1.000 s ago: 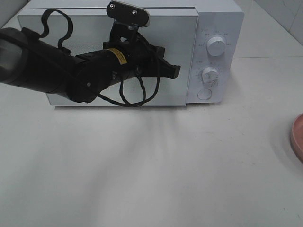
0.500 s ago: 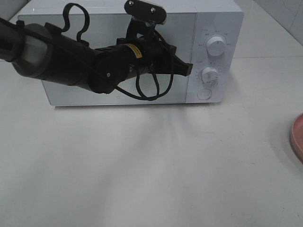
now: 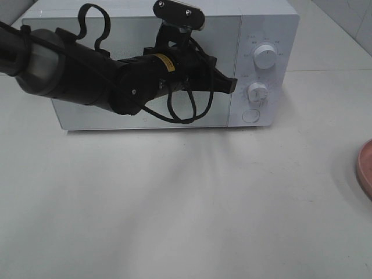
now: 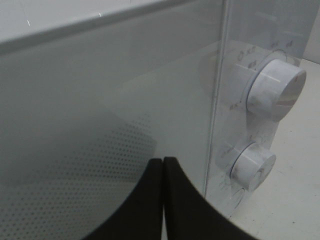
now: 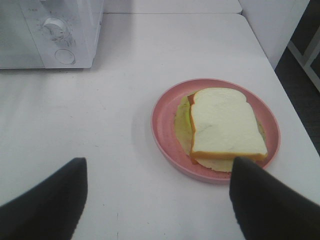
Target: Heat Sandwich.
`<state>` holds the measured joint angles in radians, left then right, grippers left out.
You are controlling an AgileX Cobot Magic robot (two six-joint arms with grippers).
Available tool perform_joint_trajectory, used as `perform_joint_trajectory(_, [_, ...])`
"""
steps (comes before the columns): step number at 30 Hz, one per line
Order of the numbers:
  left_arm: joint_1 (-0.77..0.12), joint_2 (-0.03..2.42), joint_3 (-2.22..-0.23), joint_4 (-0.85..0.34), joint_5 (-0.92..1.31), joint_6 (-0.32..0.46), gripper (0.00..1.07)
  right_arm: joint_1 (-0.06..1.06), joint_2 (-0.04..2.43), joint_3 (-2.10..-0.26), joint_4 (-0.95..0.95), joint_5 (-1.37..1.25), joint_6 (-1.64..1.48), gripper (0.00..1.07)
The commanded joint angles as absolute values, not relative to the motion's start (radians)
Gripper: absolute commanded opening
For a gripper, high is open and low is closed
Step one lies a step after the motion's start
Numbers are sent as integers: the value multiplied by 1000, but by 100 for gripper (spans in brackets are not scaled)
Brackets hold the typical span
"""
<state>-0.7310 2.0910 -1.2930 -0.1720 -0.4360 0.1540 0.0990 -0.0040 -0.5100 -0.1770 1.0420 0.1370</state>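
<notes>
The sandwich, white bread with a tan crust and green-yellow filling, lies on a pink plate in the right wrist view. My right gripper is open and empty, hovering just short of the plate. In the high view only the plate's rim shows at the right edge; the sandwich and right gripper are out of view there. The white microwave stands at the back with its door shut. My left gripper is shut and empty, its fingertips at the door's right edge.
Two white knobs and a round button sit on the microwave's control panel, just right of the left gripper. The table's right edge runs close beside the plate. The left arm's cables hang in front of the door.
A second ago the left gripper was nearer the door's middle; it has moved right and slightly up to the door's right edge. It has held still over the last half second.
</notes>
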Motion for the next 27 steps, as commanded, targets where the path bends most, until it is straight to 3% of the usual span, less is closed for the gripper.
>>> perform_joint_trajectory(1, [-715,2067,-1315,-244,-438,148,0,95,-31,-507,-176,1039,130,76])
perform_joint_trajectory(17, [-754,1885,-1070,-255,-454,150,0,95,-31,-507,-176,1039,130,76])
perform_joint_trajectory(27, [-753,1706,-932,-255,-287,152,0,95,-31,-507,-176,1039,130,76])
